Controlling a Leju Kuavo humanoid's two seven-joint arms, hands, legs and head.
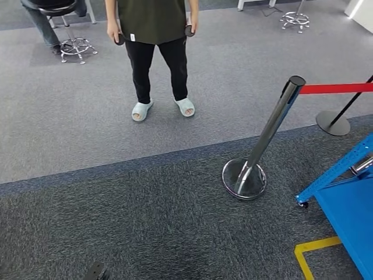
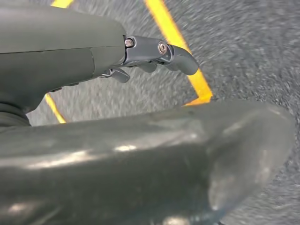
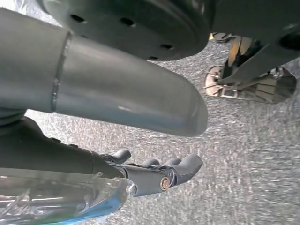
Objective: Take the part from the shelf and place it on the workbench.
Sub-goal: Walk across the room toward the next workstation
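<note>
Part position cannot tell, left hand (image 2: 102, 56) fingers (image 2: 178, 54) released, empty, above yellow tape (image 2: 166, 26) on carpet (image 1: 88, 221), right hand (image 3: 116, 171) fingers (image 3: 185, 165) released, empty, person (image 1: 154, 35) standing ahead, chrome stanchion (image 1: 268, 137) near blue frame (image 1: 347, 204)

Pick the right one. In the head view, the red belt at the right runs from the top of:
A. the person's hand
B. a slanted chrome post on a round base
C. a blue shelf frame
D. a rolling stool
B. The red belt meets the black cap of the chrome post, which rises at a slant in this view from its round base on the dark carpet.
</note>
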